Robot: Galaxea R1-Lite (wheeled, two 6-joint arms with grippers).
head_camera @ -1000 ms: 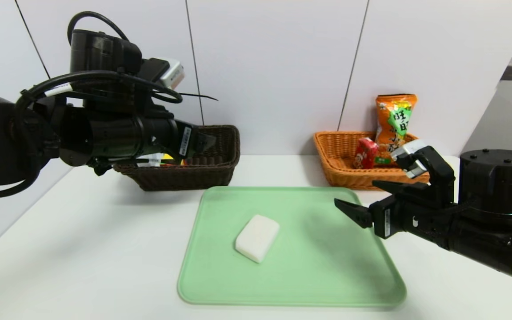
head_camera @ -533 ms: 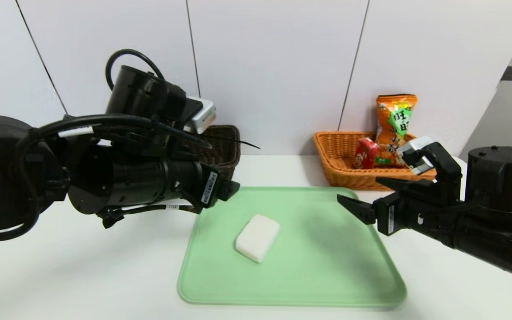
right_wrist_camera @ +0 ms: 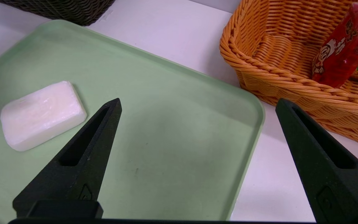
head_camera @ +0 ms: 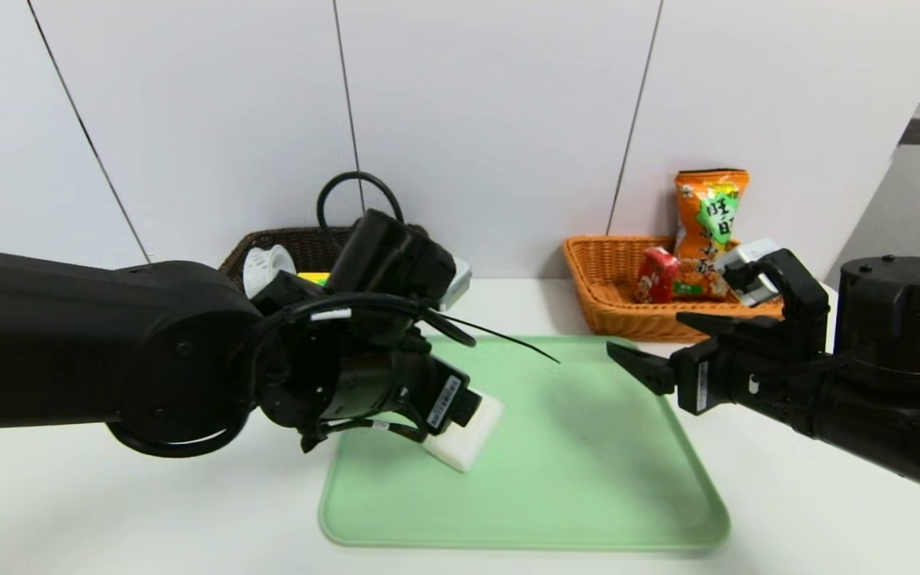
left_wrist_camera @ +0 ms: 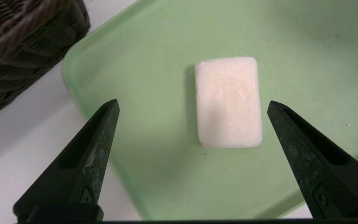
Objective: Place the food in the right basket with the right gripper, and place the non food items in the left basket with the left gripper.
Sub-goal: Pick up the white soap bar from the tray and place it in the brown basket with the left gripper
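Soap-like white block (head_camera: 476, 435) lies flat on the green tray (head_camera: 588, 495), toward the tray's left half, partly hidden in the head view behind the left arm's wrist; in the left wrist view the same block (left_wrist_camera: 228, 101) sits on the green surface between the two black fingers, nearer one of them, and touches neither. The left gripper (left_wrist_camera: 193, 105) hangs over the tray's left part with its fingers spread wide and nothing between them but air; it points forward and down toward the block. The left basket (head_camera: 312, 247), dark brown wicker, stands at the far left of the table behind that arm; a white ring roll (head_camera: 267, 267) leans inside it, and a bit of yellow and green beside the roll is the puzzle cube (head_camera: 315, 278), mostly hidden.

The right gripper (head_camera: 668, 343) hovers above the tray's right edge, its pointed fingers wide apart and empty, pointing toward the left; in the right wrist view its fingers frame the tray's far right corner and the table. The right basket (head_camera: 612, 279), light orange wicker, stands at the far right, just beyond the tray's far right corner; the orange snack bag (head_camera: 710, 216) stands upright in it against the wall, and the small red packet (head_camera: 658, 274) leans just to the bag's left; both lie inside the basket. The table (head_camera: 148, 479) is white; a pale panelled wall (head_camera: 492, 120) rises behind it.
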